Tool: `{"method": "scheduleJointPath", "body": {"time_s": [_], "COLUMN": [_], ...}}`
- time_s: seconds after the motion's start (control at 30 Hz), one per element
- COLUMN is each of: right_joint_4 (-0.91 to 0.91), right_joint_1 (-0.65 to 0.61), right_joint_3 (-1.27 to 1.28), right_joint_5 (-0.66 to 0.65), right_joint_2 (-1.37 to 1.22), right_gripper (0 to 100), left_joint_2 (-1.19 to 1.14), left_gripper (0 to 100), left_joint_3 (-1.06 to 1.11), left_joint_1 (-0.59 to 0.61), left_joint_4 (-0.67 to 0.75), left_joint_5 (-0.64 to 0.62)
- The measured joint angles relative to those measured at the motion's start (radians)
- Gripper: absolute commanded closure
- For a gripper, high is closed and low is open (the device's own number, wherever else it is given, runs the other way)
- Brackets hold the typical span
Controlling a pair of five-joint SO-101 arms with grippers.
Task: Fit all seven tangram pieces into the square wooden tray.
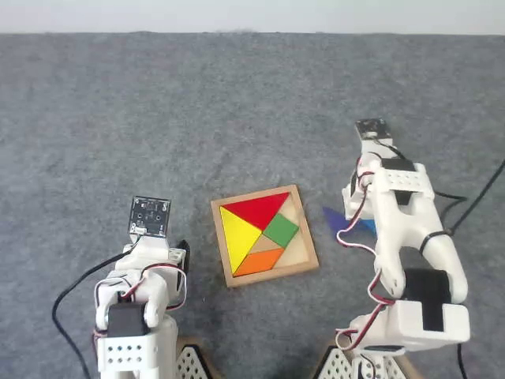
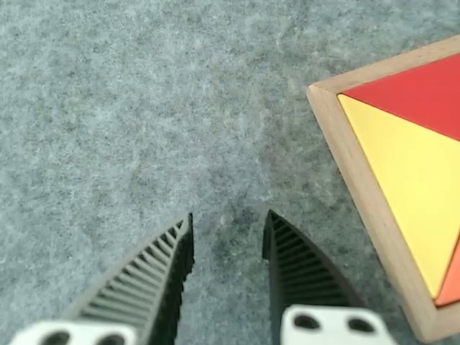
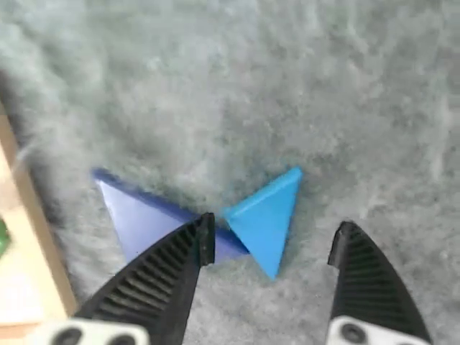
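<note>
Fingers (image 2: 162,277) of the left gripper (image 2: 228,219) parted, with nothing between them but grey felt. Hang low over the surface (image 1: 118,118) at the near left, close to the tray's left wall but apart from it.

Next rightward: square wooden tray (image 1: 309,230), flat at mid-surface, turned a little askew. Holds four pieces, all seated in its left and far part. Yellow triangle (image 1: 235,235) against the left wall, red triangle (image 1: 256,209) along the far wall, the two meeting edge to edge. Green square (image 1: 281,230) just right of that seam, standing on a corner. Orange parallelogram (image 1: 259,261) along the near wall. Bare wood down the right side and in a small triangular gap among the yellow, green and orange pieces.

Right of the tray, out on the felt: dark blue triangle (image 3: 140,219), then light blue triangle (image 3: 264,212), both flat, near the right wall but clear of it. Seem to touch where a dark blue corner meets the light blue edge, partly hidden by a fingertip.

Fingers (image 3: 363,277) of the right gripper (image 3: 275,224) spread wide, clamped on nothing. Hover over those two pieces: one fingertip above the dark blue edge, the other over felt beyond, with the light blue triangle in the gap.
</note>
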State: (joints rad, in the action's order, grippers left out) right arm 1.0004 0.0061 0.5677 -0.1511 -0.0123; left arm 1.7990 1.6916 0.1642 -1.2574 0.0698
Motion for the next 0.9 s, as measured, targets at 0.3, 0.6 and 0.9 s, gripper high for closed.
{"method": "scheduleJointPath", "body": {"time_s": [0.3,0.6,0.9], "right_joint_4": [-0.006,0.002,0.000], "right_joint_1": [-0.014,0.026,0.046], "right_joint_3": [-0.041,-0.127,-0.140], "right_joint_5": [-0.006,-0.006,-0.006], "right_joint_2": [-0.089,-0.190,-0.190], "right_gripper": [73.2,85.8,87.6], "left_joint_2": [0.000,0.000,0.000], "left_gripper": [85,85,85], "left_joint_3": [0.000,0.000,0.000], "left_joint_1": [0.000,0.000,0.000], "left_joint_4": [0.000,0.000,0.000], "left_joint_5": [0.000,0.000,0.000]}}
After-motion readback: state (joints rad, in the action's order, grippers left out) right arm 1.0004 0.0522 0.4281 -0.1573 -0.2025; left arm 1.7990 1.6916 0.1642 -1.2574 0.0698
